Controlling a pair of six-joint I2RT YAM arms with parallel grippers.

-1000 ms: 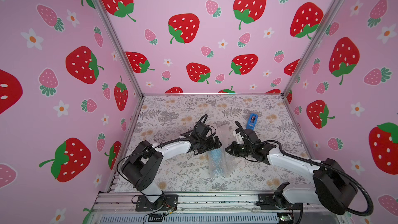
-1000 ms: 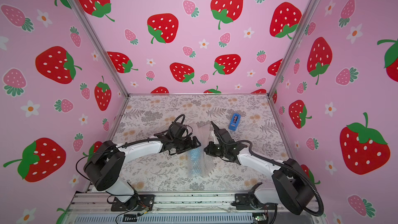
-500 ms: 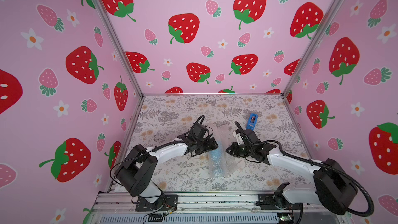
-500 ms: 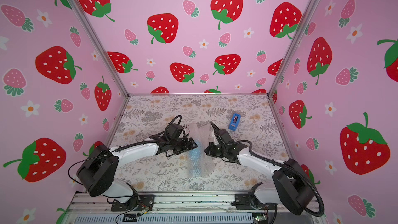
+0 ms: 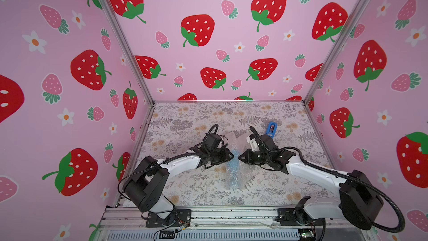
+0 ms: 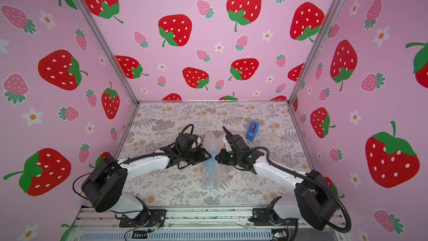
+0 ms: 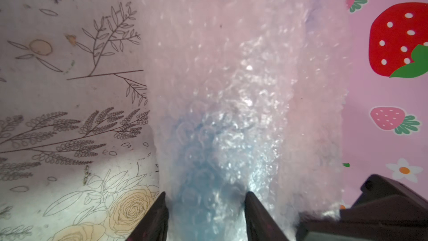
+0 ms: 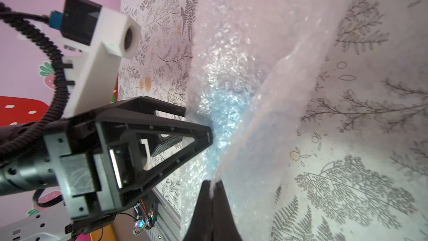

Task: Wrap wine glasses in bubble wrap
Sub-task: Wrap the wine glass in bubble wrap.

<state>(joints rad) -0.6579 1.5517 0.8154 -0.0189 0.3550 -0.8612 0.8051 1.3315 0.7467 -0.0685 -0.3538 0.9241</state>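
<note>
The left gripper sets its jaws half-narrowed astride the wine glass, grip uncertain. The right gripper pinches the bubble wrap edge tight. The swaddled glass lies on the tabletop between both arms, long axis crosswise to them.

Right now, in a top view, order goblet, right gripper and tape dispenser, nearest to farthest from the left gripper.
1. goblet: wrapped, between the left gripper fingers.
2. right gripper: just across the bubble wrap.
3. tape dispenser: farther back, right side.

The left gripper has stayed nearly in place and its jaws narrowed about the goblet under the bubble wrap, seemingly into contact.
</note>
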